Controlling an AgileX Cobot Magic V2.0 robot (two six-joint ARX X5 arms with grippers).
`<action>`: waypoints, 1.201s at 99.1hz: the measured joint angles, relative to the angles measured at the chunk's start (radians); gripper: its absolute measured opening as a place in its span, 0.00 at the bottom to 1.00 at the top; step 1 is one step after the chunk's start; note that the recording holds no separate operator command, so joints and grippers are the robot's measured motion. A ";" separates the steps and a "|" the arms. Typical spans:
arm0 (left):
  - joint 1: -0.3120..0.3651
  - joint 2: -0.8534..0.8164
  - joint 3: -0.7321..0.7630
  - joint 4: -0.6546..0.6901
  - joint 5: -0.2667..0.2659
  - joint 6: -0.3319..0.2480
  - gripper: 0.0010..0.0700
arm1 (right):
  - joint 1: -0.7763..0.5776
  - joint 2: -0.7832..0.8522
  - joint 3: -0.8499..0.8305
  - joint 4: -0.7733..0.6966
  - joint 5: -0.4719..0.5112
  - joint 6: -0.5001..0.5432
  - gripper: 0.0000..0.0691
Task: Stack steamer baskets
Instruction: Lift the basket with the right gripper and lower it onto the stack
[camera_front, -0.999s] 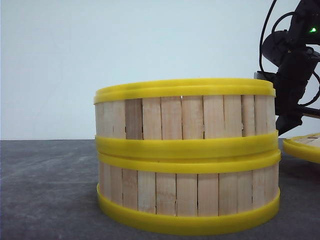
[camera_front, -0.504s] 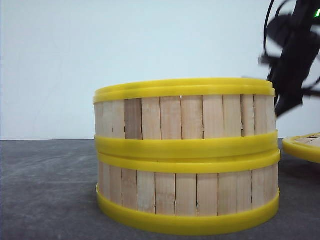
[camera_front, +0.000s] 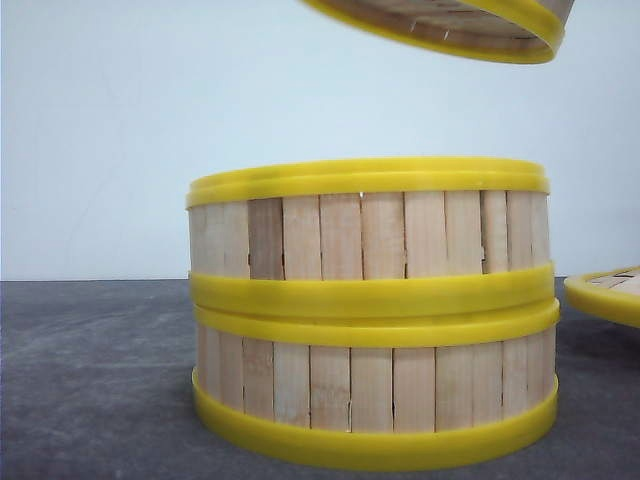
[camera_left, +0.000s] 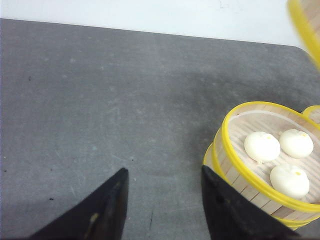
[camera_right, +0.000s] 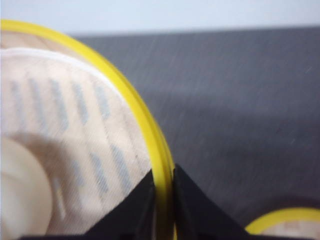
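One basket (camera_front: 450, 25) aloft (tilted), right jaws clamping rim

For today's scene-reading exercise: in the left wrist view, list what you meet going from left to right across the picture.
Left gripper, open over bare table → stacked steamer baskets holding three white buns → yellow rim of the lifted basket at the far right edge.
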 joint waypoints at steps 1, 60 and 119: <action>0.000 0.000 0.000 0.000 0.000 0.000 0.38 | 0.006 0.000 0.000 -0.010 0.000 -0.004 0.04; 0.000 0.000 0.000 0.000 0.000 0.014 0.38 | 0.256 0.135 -0.051 -0.111 0.100 -0.148 0.04; 0.000 0.000 0.000 0.000 0.000 0.019 0.38 | 0.299 0.202 -0.053 -0.138 0.162 -0.165 0.03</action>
